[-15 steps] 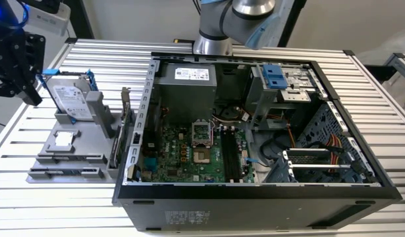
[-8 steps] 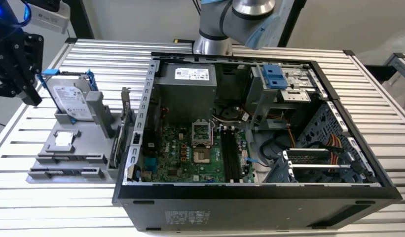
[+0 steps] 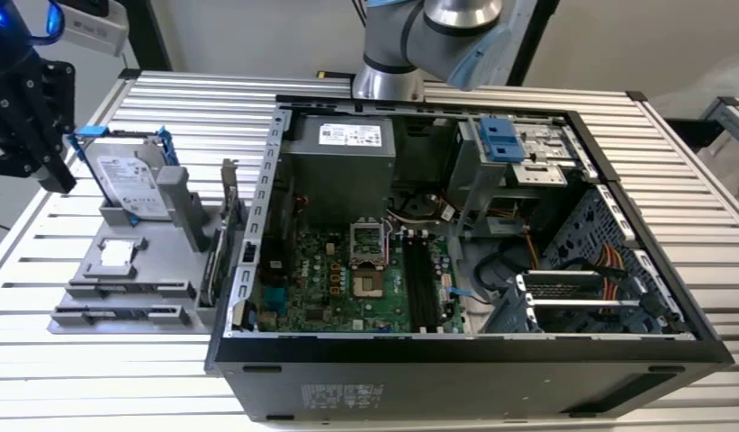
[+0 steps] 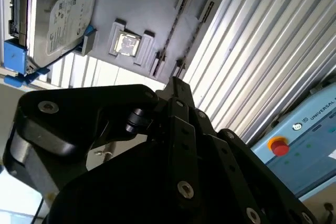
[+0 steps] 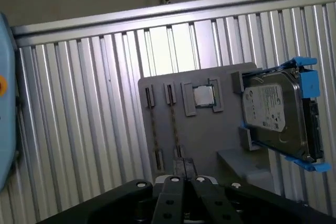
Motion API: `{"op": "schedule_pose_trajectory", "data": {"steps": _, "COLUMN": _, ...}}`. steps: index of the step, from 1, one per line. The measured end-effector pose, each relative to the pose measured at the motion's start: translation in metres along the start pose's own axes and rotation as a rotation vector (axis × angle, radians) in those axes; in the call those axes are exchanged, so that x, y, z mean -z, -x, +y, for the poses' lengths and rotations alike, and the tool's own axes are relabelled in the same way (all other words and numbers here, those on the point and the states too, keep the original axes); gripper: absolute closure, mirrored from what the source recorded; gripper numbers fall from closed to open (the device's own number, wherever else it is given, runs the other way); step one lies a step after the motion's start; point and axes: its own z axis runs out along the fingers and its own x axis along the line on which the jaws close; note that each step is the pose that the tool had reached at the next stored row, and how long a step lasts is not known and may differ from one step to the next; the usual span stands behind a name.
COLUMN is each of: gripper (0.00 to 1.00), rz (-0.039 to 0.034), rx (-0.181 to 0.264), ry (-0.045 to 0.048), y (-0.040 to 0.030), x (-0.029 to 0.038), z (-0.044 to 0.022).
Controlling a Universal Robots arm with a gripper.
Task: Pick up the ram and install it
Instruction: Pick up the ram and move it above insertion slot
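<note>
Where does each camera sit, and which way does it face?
Exterior view: off the arm, high, looking down at the open computer case and parts holder; arm and gripper show.
First wrist view: on the wrist, facing the parts holder past the gripper.
Second wrist view: likewise, at another angle.
Shared: all three show the hard drive.

1. One slatted counter [image 3: 93,378].
2. One open computer case [image 3: 465,355].
3. One gray tray [image 5: 210,135].
4. Two rams [image 5: 152,124], side by side.
5. One blue-bracketed drive [image 5: 273,114].
6. One square chip [image 5: 202,96].
7. One expansion card [image 3: 229,211].
8. One power supply [image 3: 339,171].
9. One arm [image 3: 429,36].
</note>
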Motion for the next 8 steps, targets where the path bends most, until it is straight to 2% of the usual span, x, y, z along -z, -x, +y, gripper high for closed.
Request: {"op": "schedule_pose_trajectory", "data": {"steps": 8, "gripper": 1.00, "rz": 0.0025, "rx": 0.101, "ry": -0.0114, "y": 0.0000, "x": 0.0000, "z": 0.0000}}
